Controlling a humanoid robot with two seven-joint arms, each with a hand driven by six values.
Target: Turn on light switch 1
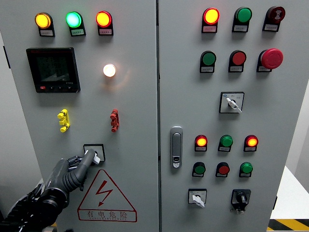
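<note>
A finger of my left robot hand (86, 159) sits on the rotary switch (94, 153) in the head view, low on the left cabinet door (130, 111). The arm comes up from the lower left corner, and one extended dark finger lies against the switch's white knob, so I read the robot hand as touching it, not gripping it. That switch has a square black-edged plate and lies just above the red-bordered warning triangle (106, 195) with its lightning bolt.

Higher on the same door I see a round white lamp (109, 70) glowing, with a yellow clip (63, 120) and a red clip (114, 120) below it, well apart from each other. A black meter display (53, 70) is left of the lamp. Along the top are three lit indicators: amber (43, 21), green (74, 20) and red-orange (103, 19).

On the right cabinet door (285, 111) a metal door handle (176, 147) stands near the seam. A red mushroom button (272, 58) sits upper right, and a white-knobbed selector (232, 103) is below it. My right arm does not show.
</note>
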